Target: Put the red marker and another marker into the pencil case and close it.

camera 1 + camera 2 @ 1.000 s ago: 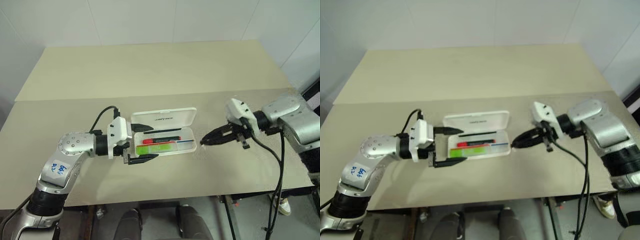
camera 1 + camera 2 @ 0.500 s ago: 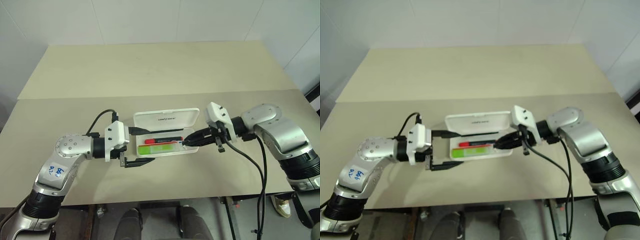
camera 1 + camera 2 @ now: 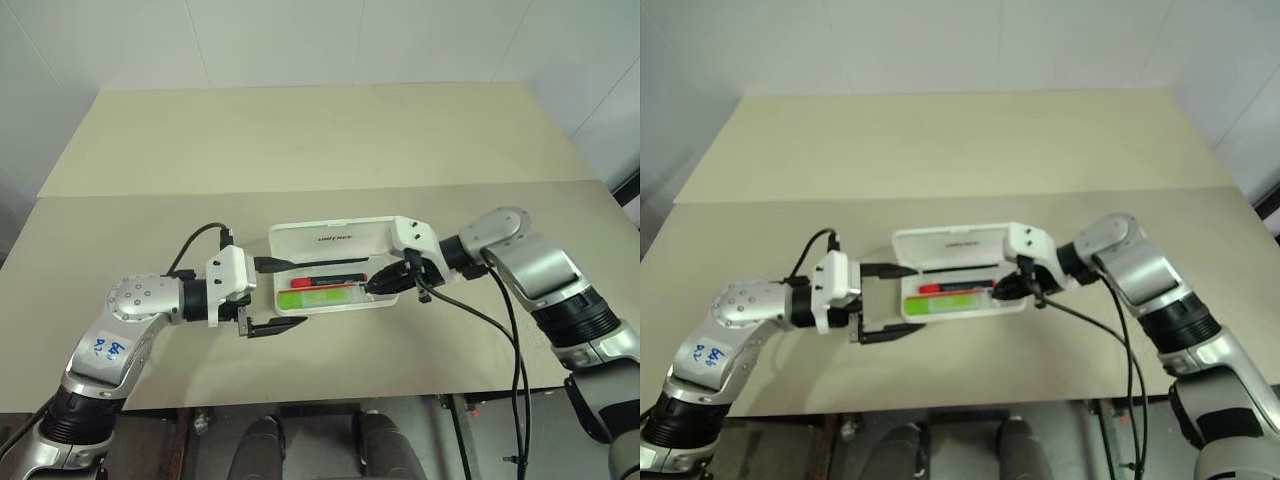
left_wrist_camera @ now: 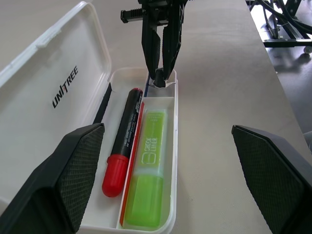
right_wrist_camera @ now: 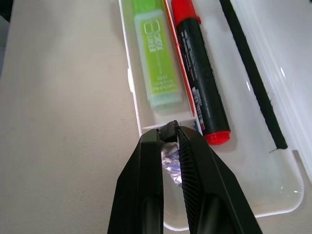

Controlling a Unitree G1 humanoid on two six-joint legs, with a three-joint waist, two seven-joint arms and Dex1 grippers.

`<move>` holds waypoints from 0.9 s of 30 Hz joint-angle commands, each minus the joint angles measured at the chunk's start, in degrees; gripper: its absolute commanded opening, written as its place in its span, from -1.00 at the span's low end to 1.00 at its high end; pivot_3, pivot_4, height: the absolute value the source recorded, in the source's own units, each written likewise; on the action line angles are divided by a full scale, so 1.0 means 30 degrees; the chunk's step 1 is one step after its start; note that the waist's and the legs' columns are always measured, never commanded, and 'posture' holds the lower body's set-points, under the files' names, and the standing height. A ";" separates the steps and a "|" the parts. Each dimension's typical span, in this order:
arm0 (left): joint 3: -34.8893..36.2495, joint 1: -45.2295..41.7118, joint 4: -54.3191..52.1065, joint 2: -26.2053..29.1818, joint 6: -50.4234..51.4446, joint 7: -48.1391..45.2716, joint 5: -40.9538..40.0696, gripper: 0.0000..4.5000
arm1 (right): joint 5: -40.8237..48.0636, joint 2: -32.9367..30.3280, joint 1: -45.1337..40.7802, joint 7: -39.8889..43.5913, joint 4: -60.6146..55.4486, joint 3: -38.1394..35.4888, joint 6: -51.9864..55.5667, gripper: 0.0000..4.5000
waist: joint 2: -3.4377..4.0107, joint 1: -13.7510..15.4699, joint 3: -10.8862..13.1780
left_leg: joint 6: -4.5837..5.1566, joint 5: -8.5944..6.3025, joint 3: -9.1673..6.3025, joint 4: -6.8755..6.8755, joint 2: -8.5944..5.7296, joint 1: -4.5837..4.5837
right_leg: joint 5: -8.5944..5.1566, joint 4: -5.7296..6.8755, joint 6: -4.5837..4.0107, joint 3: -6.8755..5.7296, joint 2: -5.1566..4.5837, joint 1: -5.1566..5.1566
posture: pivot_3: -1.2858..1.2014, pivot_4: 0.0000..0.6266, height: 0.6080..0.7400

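The open pencil case [image 3: 335,262] holds the red marker [image 4: 123,140] and green marker [image 4: 147,187] side by side along its length. The left gripper [image 3: 276,296] is spread apart; the right gripper [image 5: 169,134], pinched together, seemingly touches the tray.

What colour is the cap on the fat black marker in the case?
Red. The short thick red marker with a black barrel shows best in the left wrist view.
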 commanded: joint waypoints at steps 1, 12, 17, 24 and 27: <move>0.0498 0.0064 -0.0949 0.0121 -0.0010 0.0269 -0.0209 1.00 | -0.0559 -0.0116 -0.0578 0.0330 0.0028 0.0058 0.0040 -0.90 | 0.0000 0.0003 0.0000 | 0.0000 0.0000 -0.0001 0.0000 0.0000 0.0000 | 0.0000 0.0001 0.0000 0.0000 0.0000 0.0000 | 0.03 -0.52 1.00; 0.0498 0.0097 -0.0988 0.0056 0.0016 0.0514 -0.0252 1.00 | -0.1794 -0.0211 -0.0636 0.0989 0.0550 0.0314 -0.0620 -0.58 | -0.0001 0.0003 -0.0001 | 0.0000 0.0000 -0.0001 0.0007 -0.0001 0.0002 | 0.0001 0.0004 0.0002 0.0000 0.0000 0.0005 | 0.03 -0.52 1.00; 0.0515 0.0106 -0.1007 0.0066 0.0010 0.0529 -0.0276 1.00 | -0.1645 0.0325 -0.0856 0.0864 0.0571 -0.0184 -0.0405 -0.47 | -0.0001 0.0003 0.0000 | 0.0000 0.0000 -0.0001 0.0002 -0.0001 0.0001 | 0.0001 0.0003 0.0001 -0.0001 0.0001 0.0004 | 0.03 -0.52 1.00; 0.0606 0.0178 -0.1025 0.0141 0.0023 0.0503 -0.0313 1.00 | -0.0461 0.0489 -0.1066 0.1408 -0.0299 -0.0784 0.0840 -0.47 | -0.0001 -0.0017 0.0000 | 0.0000 0.0000 -0.0001 -0.0005 0.0000 0.0002 | -0.0001 0.0002 -0.0001 -0.0001 0.0002 0.0000 | 0.03 -0.52 1.00; 0.0590 0.0211 -0.1061 0.0129 0.0034 0.0508 -0.0323 1.00 | 0.0173 0.0446 -0.1103 0.1410 -0.0772 -0.1070 0.1509 -0.47 | -0.0001 -0.0004 0.0000 | 0.0000 0.0000 -0.0002 -0.0003 0.0000 0.0002 | -0.0001 0.0004 -0.0001 -0.0001 0.0001 0.0000 | 0.03 -0.52 1.00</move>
